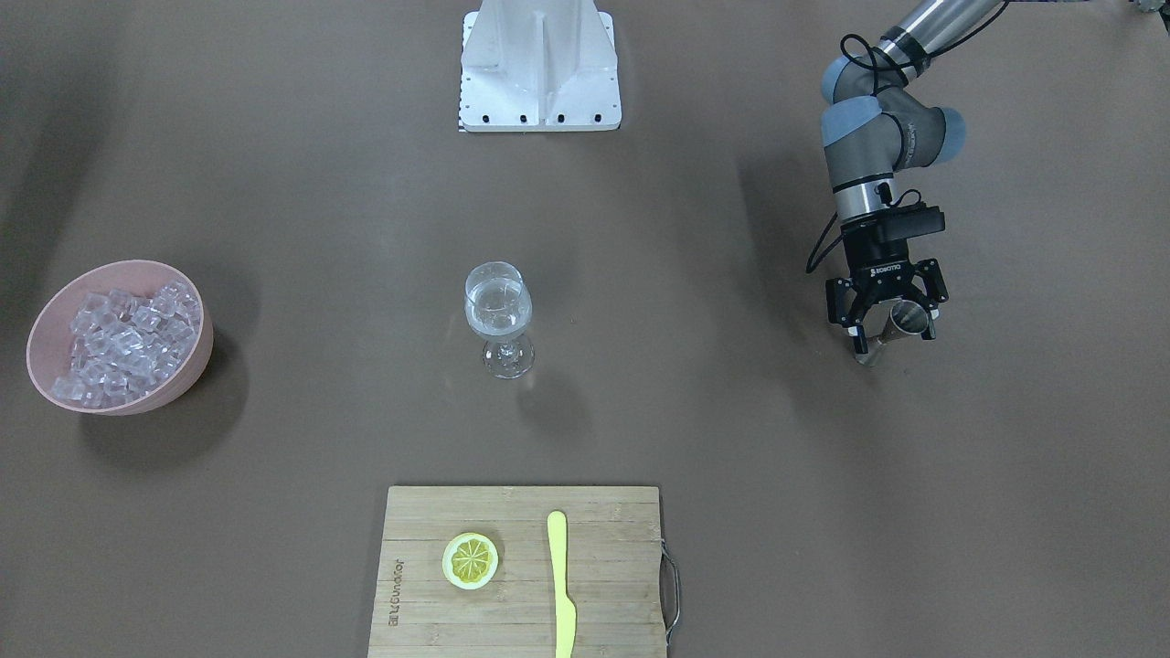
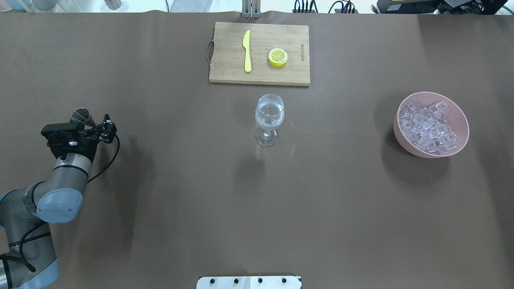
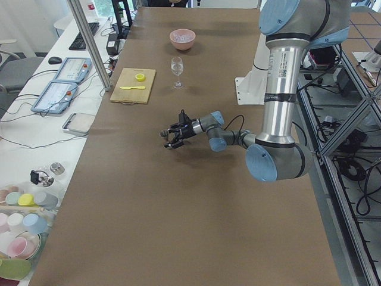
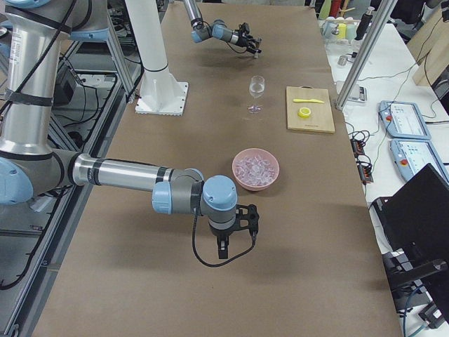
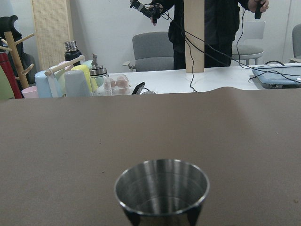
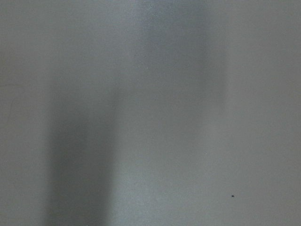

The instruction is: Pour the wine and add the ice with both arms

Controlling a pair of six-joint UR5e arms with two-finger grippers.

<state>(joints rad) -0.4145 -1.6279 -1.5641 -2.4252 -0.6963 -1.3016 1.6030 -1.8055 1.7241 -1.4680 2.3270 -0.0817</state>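
Observation:
A clear stemmed glass [image 1: 498, 306] holding clear liquid stands mid-table. The ice [image 1: 123, 343] is heaped in a pink bowl [image 1: 196, 366], far from my left arm; it also shows in the overhead view [image 2: 427, 128]. My left gripper [image 1: 891, 336] hangs low over the table with its fingers spread on either side of a small steel measuring cup [image 1: 903, 318]. The left wrist view shows that cup [image 5: 162, 190] upright on the table. My right gripper [image 4: 224, 246] shows only in the exterior right view, over the table by the bowl. It is open.
A wooden cutting board [image 1: 612, 530] with a lemon half [image 1: 470, 559] and a yellow knife [image 1: 560, 585] lies beyond the glass. The white base block [image 1: 539, 68] stands at the robot's side. The right wrist view shows only blurred grey surface.

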